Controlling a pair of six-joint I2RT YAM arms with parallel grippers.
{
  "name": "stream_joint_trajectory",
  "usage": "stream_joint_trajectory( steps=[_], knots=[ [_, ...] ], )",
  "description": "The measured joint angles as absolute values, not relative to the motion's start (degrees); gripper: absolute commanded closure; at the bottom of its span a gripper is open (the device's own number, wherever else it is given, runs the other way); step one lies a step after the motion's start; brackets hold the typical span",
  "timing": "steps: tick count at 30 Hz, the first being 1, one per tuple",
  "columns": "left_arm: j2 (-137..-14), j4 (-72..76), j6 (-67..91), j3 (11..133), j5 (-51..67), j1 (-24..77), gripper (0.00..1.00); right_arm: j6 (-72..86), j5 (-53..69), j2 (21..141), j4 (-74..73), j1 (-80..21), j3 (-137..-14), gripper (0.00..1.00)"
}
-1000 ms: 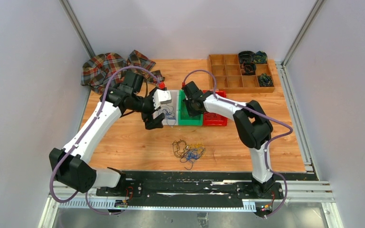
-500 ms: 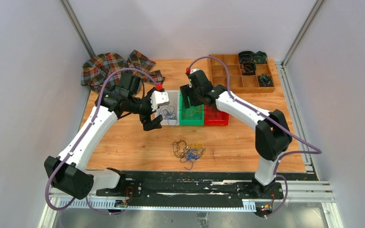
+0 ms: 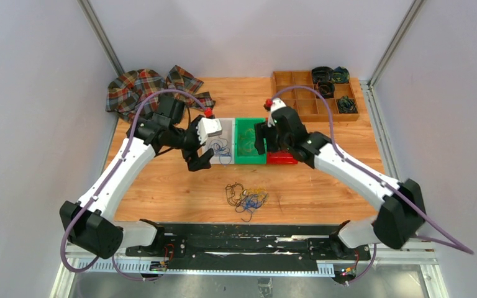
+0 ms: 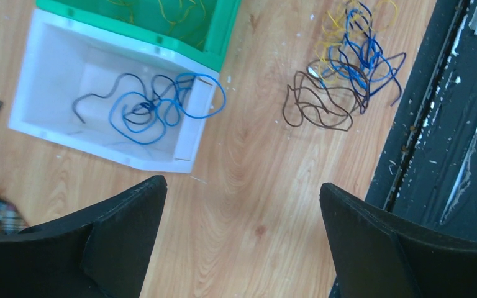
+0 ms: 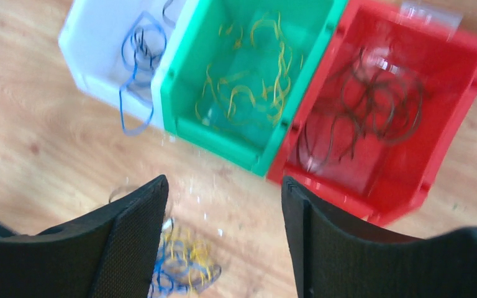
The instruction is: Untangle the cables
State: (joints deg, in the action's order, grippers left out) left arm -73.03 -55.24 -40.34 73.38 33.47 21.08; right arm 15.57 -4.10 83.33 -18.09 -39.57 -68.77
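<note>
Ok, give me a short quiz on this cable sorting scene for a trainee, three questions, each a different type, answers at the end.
1. Multiple choice: what colour are the cables in the green bin? A blue, B yellow, C dark.
2. True or false: a blue cable loops out over the edge of the white bin.
3. Fill in: the tangle lies on the ____, outside every bin.
Key: 1 B; 2 true; 3 table.
</note>
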Motion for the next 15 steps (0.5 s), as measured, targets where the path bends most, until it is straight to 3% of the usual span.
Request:
stream_joint_trajectory(
  steps=[5, 15],
  knots=[
    [-74.08, -55.24, -39.88, 69.14, 33.36, 23.29, 0.05, 18.22, -2.02, 69.97, -14.50, -40.53, -53.01, 0.49],
    [-80.82, -48.07, -35.44, 61.58, 32.75, 33.63, 0.06, 25.36, 1.13, 54.17, -15.49, -44.40, -34.70, 0.50]
  ],
)
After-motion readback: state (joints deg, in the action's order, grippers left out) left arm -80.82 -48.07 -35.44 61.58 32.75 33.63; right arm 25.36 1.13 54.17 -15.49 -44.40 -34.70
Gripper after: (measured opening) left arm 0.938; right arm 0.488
